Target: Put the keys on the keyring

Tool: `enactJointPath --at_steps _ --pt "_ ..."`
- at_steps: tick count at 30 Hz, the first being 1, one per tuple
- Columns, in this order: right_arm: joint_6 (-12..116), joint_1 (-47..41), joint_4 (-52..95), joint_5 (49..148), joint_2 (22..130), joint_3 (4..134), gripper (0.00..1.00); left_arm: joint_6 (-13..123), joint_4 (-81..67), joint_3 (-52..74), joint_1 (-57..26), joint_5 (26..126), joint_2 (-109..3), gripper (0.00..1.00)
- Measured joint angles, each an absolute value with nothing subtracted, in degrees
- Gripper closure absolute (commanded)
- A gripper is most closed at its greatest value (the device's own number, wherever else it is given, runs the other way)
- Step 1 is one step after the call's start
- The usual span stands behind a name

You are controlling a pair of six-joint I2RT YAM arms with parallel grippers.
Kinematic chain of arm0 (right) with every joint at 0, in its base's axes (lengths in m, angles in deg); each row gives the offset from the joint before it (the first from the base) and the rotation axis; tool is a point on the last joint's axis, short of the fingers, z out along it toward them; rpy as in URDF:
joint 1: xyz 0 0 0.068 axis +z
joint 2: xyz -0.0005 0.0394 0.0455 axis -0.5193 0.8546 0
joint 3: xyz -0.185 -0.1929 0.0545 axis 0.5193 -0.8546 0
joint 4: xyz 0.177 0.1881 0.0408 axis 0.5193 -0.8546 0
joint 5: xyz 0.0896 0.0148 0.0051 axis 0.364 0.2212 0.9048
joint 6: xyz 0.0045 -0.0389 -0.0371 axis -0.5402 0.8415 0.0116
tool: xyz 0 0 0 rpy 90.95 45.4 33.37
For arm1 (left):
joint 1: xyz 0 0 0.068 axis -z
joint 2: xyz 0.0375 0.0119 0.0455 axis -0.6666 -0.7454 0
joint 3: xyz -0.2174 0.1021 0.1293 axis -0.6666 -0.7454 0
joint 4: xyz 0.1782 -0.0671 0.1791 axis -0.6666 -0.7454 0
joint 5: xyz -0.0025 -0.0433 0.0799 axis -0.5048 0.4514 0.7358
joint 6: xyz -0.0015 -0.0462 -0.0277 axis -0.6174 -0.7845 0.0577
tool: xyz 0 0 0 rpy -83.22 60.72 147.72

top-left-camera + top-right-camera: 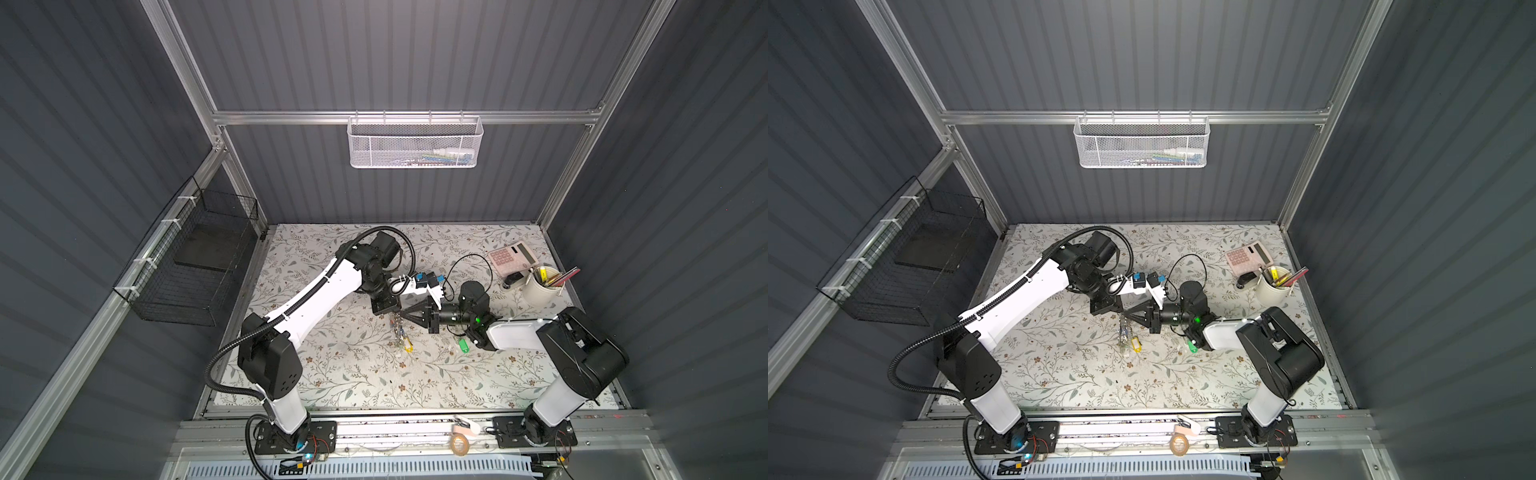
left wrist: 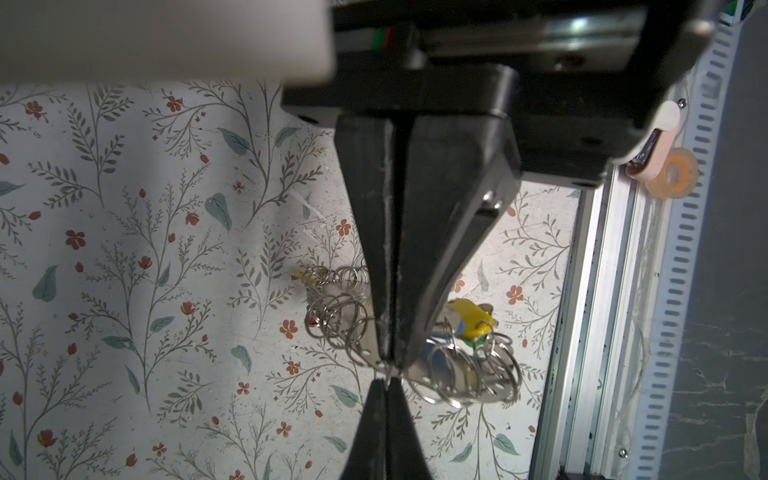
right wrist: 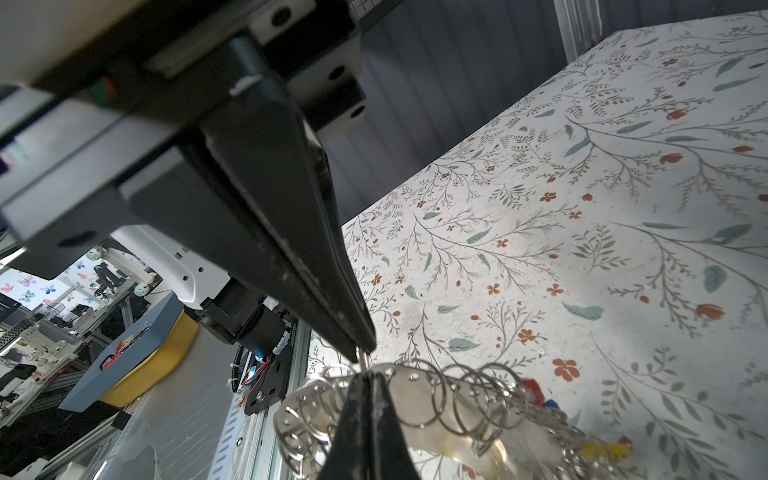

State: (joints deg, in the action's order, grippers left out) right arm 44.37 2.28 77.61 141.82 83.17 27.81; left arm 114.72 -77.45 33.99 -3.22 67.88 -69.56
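Right now I have the left gripper and the right gripper clenched tip to tip on the keyring, which hangs above mid-table. To its right, the keys lie on the table beside the right wrist.

Two arms: left arm, right arm; two pincers: left pincer, right pincer; one crowded keyring; one set of green-tagged keys; one calculator; one pen cup; two baskets: white basket, black basket; one tape roll.
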Motion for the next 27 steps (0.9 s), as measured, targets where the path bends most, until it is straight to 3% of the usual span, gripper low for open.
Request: enactJointPath --at_steps 13,27 --pt "44.41 2.30 77.93 140.90 83.09 27.38 1.00 113.54 -74.45 31.52 -3.28 66.83 -68.47 0.84" --pt "44.41 2.48 78.24 140.47 83.06 27.38 1.00 111.00 -70.71 28.35 -4.42 65.28 -66.20 0.77"
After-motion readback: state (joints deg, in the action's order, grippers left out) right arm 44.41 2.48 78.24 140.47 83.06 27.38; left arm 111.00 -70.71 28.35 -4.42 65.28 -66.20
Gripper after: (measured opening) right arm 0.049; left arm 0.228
